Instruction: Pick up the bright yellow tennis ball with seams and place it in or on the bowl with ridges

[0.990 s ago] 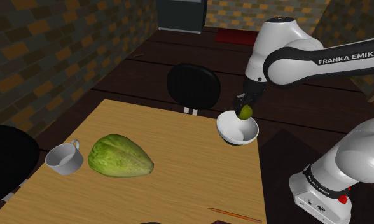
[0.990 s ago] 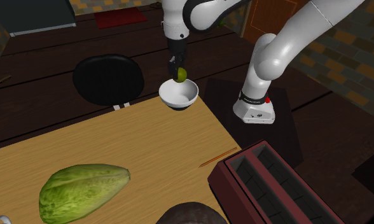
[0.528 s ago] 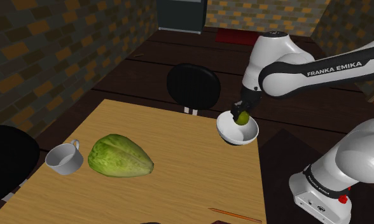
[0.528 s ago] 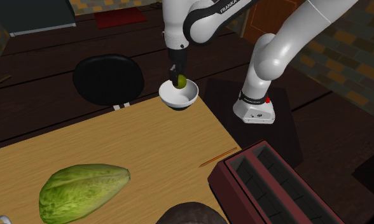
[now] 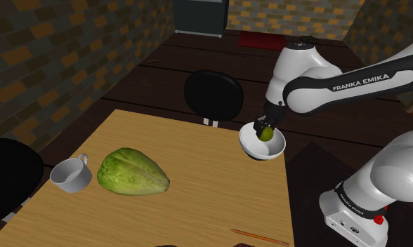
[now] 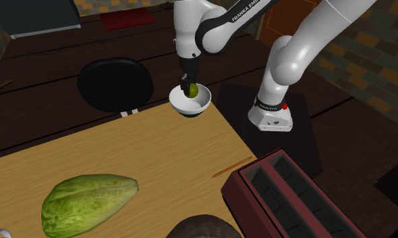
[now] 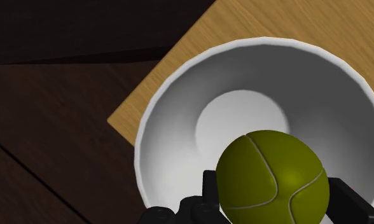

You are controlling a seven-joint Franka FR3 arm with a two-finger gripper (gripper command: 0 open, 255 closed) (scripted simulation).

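The yellow-green tennis ball (image 5: 267, 132) (image 6: 192, 88) (image 7: 273, 179) with curved seams is clasped between my black fingers. My gripper (image 5: 266, 130) (image 6: 191, 86) (image 7: 275, 197) is shut on it and hangs just inside the white bowl (image 5: 254, 147) (image 6: 201, 105) (image 7: 173, 133), which stands at the far corner of the wooden table (image 5: 198, 203) (image 6: 157, 155). In the wrist view the ball sits over the bowl's hollow, above its round bottom, with the inner wall visible around it.
A large green head of lettuce and a white cup (image 5: 70, 174) lie toward the shoulder view's left. A pencil (image 5: 260, 238) (image 6: 231, 166) lies near the table edge. A red toaster (image 6: 292, 199) and black chairs (image 5: 212, 95) (image 6: 115, 84) stand around.
The gripper has come down with the ball, from above the bowl's rim to inside the bowl. The fingers stay shut on the ball.
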